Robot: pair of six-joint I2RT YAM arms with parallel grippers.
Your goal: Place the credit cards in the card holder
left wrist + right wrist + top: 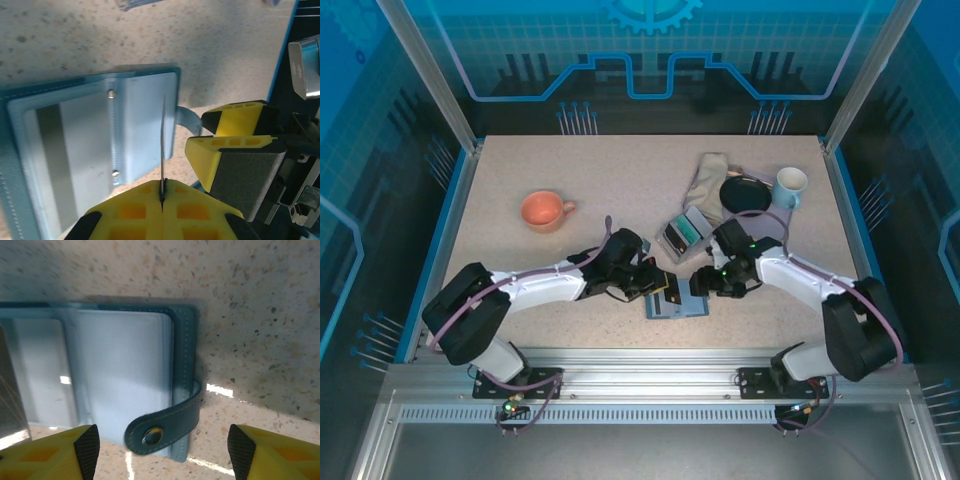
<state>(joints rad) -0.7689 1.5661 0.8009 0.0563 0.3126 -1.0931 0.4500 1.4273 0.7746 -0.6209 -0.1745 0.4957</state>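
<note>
Tabletop (150, 35), credit card (163, 145) between left fingers (130, 212)

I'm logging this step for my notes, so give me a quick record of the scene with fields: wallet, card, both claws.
card holder: lying open on the table, snap strap undone
left claw: shut on a credit card, edge-on over the holder
right claw: open, over the strap
orange cup: back left, apart from both arms
</note>
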